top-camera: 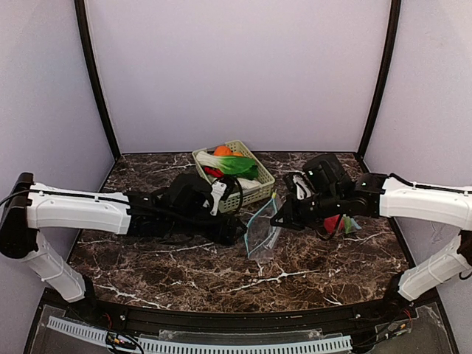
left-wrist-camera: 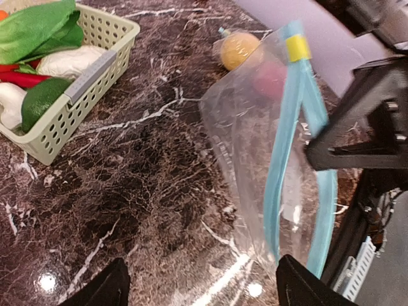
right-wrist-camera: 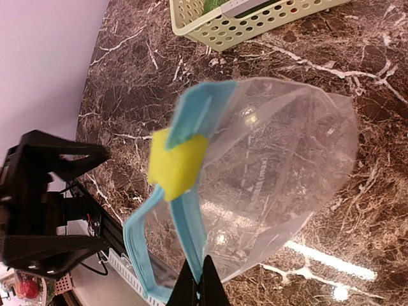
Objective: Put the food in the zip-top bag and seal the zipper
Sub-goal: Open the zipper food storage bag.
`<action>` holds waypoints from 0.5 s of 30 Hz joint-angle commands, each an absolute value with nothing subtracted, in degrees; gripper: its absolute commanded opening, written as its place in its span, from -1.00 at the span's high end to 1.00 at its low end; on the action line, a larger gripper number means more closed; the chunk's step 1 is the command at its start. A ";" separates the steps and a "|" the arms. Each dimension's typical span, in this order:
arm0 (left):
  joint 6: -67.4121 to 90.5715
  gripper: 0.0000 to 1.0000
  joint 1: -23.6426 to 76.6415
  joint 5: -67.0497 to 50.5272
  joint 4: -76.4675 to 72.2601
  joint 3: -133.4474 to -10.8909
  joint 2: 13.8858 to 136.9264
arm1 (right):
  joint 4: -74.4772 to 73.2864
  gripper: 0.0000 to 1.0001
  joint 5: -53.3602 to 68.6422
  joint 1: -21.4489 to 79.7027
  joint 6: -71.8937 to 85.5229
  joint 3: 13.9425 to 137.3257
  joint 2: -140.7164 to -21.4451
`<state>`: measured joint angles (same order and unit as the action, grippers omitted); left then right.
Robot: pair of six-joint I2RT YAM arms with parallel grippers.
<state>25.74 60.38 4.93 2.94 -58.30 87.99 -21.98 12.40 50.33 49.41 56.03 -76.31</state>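
Fig.: My right pincer pinches the zip-top bag at its blue rim; my left pincer stands spread. The bag looks empty, with most food in the basket; filling and sealing remain.

Top camera looks down from behind; wrist cameras (close, seemingly tilted) share the bag.

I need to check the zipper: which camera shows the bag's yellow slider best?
The right wrist view: the yellow slider sits large, blurred but central there. The left wrist view shows the slider smaller, near the top edge. From above it is too small to make out.
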 commanded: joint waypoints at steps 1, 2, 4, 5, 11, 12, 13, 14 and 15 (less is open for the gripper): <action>26.79 -0.62 57.72 0.70 13.45 -57.71 76.57 | -25.28 1.00 8.63 50.79 47.81 59.06 -77.74; 26.23 -0.63 56.68 0.48 15.03 -57.86 75.73 | -25.53 1.00 8.54 50.78 47.58 59.38 -77.93; 25.72 -0.63 52.99 0.15 18.40 -58.29 74.07 | -25.57 1.00 8.65 50.80 47.39 59.85 -78.60; 25.56 -0.63 50.27 -0.89 19.39 -58.71 73.69 | -25.53 1.00 8.70 50.80 47.31 59.92 -78.83; 23.65 -0.58 42.82 -5.26 16.34 -64.08 78.91 | -25.31 1.00 8.45 50.80 47.28 59.46 -79.09; 23.40 -0.57 42.02 -5.91 15.12 -64.95 81.10 | -25.31 1.00 8.35 50.80 47.26 59.41 -79.08; 23.22 -0.54 41.71 -6.11 14.63 -66.89 82.43 | -25.32 1.00 8.22 50.80 47.21 59.34 -78.94; 22.74 -0.53 41.32 -6.18 13.88 -68.03 84.99 | -25.25 1.00 8.18 50.80 47.20 59.18 -79.05; 22.45 -0.51 41.09 -6.07 13.79 -70.51 86.53 | -25.26 1.00 8.17 50.80 47.20 59.11 -79.09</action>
